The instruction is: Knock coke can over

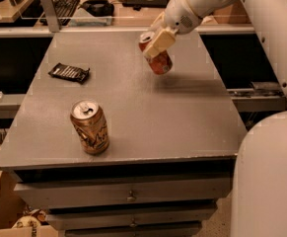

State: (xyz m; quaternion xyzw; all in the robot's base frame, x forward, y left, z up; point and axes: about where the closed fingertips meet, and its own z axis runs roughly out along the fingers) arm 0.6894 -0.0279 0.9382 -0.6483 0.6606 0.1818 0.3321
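Observation:
The coke can (159, 61) is red with a silver top and is held up over the far middle of the grey table (133, 107). It is tilted, with its top leaning to the left and its base low on the right. My gripper (158, 42) comes in from the upper right on the white arm (197, 4). It is closed around the can's upper part and hides some of it.
A gold-brown can (89, 127) stands upright near the front left of the table. A flat black packet (69, 72) lies at the left. A shelf with a keyboard (64, 4) runs behind the table. My white body (266, 177) fills the right front. Drawers (128, 196) sit under the tabletop.

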